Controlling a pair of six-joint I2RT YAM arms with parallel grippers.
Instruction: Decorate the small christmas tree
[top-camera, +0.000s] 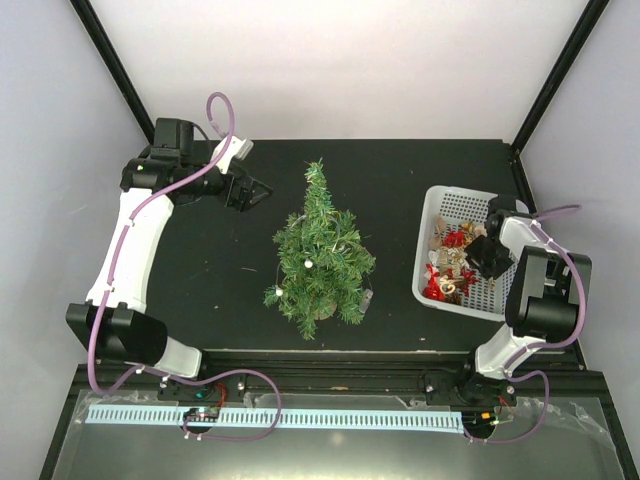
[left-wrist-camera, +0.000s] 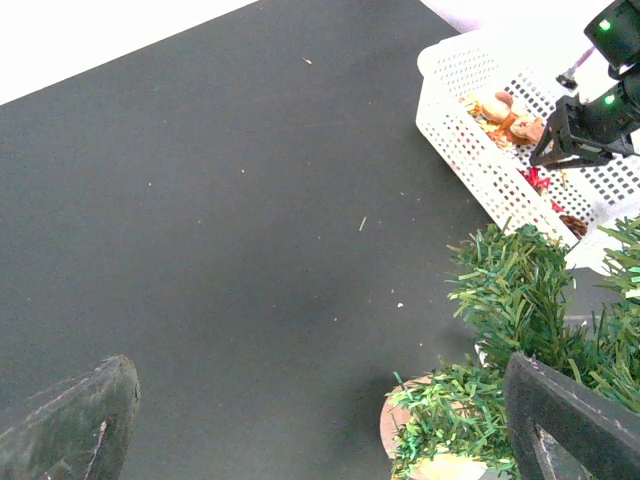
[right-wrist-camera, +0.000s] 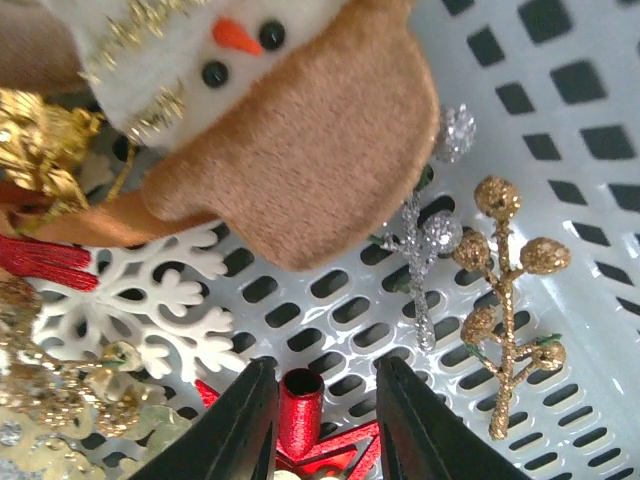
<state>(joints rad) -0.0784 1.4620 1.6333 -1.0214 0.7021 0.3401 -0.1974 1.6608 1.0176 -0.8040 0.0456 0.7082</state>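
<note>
The small christmas tree (top-camera: 318, 255) is seen upright at the middle of the black table (top-camera: 220, 290), between the two arms. In the left wrist view its green branches (left-wrist-camera: 520, 300) and brown base (left-wrist-camera: 395, 425) are caught at the lower right. A few small white dots are seen on the branches; what they are cannot be told.

The white basket (top-camera: 432, 215) is placed on the right side of the table, well apart from the tree, and is filled with ornaments.

The left gripper (top-camera: 252, 190) is held over the far left of the table, left of the tree top, pointed toward it. Its jaws are spread wide, with nothing between them. Mostly bare table is seen between its fingers (left-wrist-camera: 70, 425).

The right gripper (top-camera: 482, 255) is lowered into the basket. In the right wrist view its jaws are parted only partly, and a red tube-shaped ornament piece (right-wrist-camera: 300, 400) is seen between them. The piece is close against one finger, and a gap is left at the other, so no clamp on it is shown.

Around it on the basket floor (right-wrist-camera: 560, 130) are seen:
- a snowman ornament (right-wrist-camera: 290, 130) with brown felt
- a white snowflake (right-wrist-camera: 150, 300)
- a silver sprig (right-wrist-camera: 430, 240)
- a gold berry sprig (right-wrist-camera: 510, 290)
</note>
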